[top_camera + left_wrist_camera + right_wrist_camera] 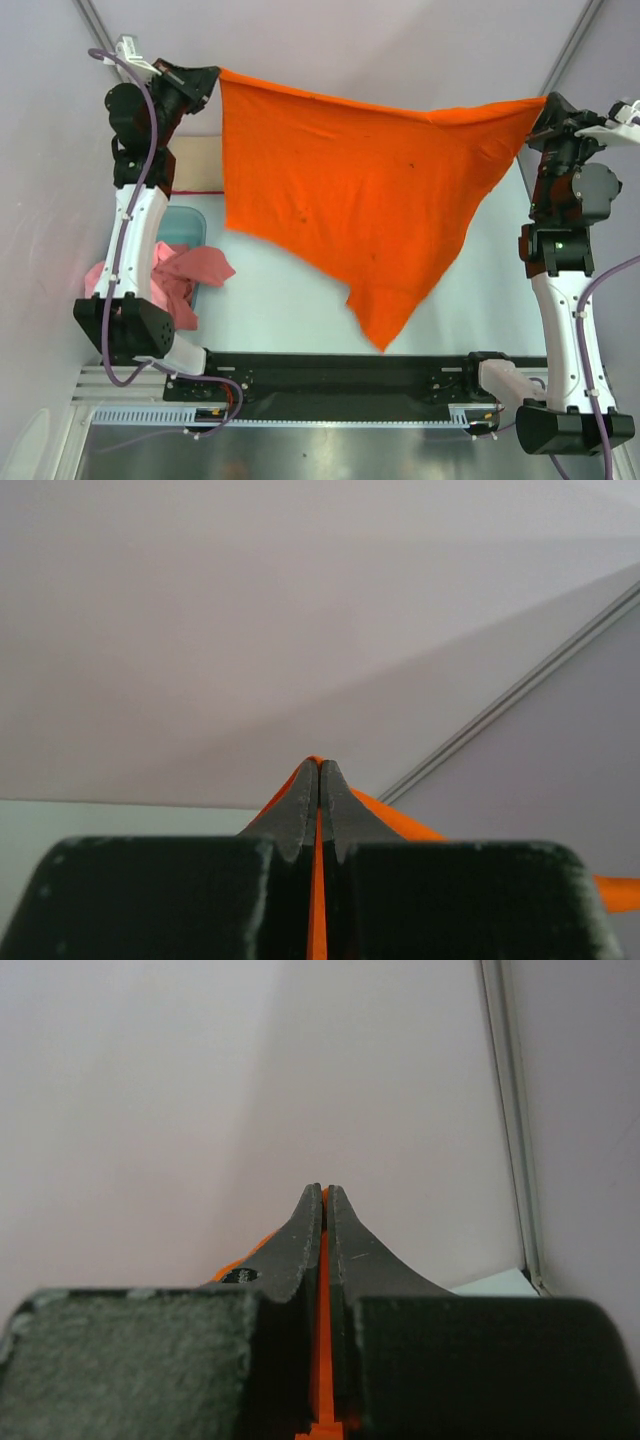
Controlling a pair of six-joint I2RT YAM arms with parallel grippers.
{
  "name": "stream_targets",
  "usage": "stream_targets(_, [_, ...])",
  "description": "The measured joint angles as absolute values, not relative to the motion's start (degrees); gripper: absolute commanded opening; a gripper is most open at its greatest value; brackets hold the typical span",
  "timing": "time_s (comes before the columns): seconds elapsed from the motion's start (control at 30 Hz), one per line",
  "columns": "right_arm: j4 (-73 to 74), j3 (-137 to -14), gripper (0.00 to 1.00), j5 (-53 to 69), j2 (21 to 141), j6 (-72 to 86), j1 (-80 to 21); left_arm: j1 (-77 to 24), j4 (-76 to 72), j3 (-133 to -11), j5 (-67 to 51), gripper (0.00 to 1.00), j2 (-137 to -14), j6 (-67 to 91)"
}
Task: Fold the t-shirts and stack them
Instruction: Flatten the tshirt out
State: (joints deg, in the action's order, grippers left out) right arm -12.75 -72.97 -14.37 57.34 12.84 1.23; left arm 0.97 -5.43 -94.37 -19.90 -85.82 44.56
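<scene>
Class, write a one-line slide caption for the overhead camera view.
Left gripper and right gripper each pinch a corner of the orange t-shirt, spreading it above the table.

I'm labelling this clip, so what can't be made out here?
- Top view: the table under the orange t-shirt, hidden by the cloth.
- Top view: the blue-green tub and pink shirts, partly behind the left arm.
- Wrist views: most of the orange t-shirt, blocked by the shut left tool and right tool.

A: Is it bright?
B: Yes. Soft, even light, only faint shadows. The orange t-shirt [350, 190] is a bit fuzzy at its bottom edge.
A: And up close?
B: The fingers [295, 815] look blurry.
</scene>
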Motion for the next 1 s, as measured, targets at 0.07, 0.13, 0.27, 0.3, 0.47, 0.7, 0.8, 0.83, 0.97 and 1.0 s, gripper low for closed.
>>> stream_targets(0.07, [-13.3,-73.0,0.0,-14.0,57.1,12.8,1.2,1.0,-5.6,-95.2,-20.3,0.0,-85.8,45.0])
stream_targets(0.13, [-14.1,-73.3,0.0,-13.6,55.9,12.8,1.2,1.0,-6.6,-95.6,-20.8,0.0,-84.9,45.1])
stream_targets(0.27, [-14.2,-74.4,0.0,-13.5,51.5,12.8,1.2,1.0,-6.9,-95.6,-21.1,0.0,-81.2,45.0])
stream_targets(0.3, [-14.1,-74.8,0.0,-13.5,50.5,12.8,1.2,1.0,-6.9,-95.5,-21.1,0.0,-79.9,45.0])
stream_targets(0.47, [-12.0,-77.9,0.0,-13.7,43.6,13.0,1.2,1.1,-5.7,-94.4,-20.7,0.0,-71.4,44.5])
stream_targets(0.7, [-6.5,-82.8,0.0,-14.3,33.8,13.7,1.2,1.4,-1.4,-94.0,-17.4,0.0,-58.2,41.9])
stream_targets(0.8, [-3.8,-85.6,0.0,-14.5,31.1,14.2,1.2,1.5,1.1,-94.8,-16.4,0.0,-53.7,40.6])
stream_targets(0.83, [-2.7,-86.6,0.0,-14.6,30.5,14.4,1.2,1.5,1.6,-95.2,-16.3,0.0,-52.7,40.3])
stream_targets(0.97, [-0.3,-88.4,0.0,-15.0,29.3,14.6,1.2,1.5,2.7,-95.8,-15.9,0.01,-51.2,39.5])
stream_targets(1.0, [0.2,-88.4,0.0,-15.1,29.2,14.6,1.2,1.5,2.7,-95.5,-15.7,0.0,-51.2,39.4])
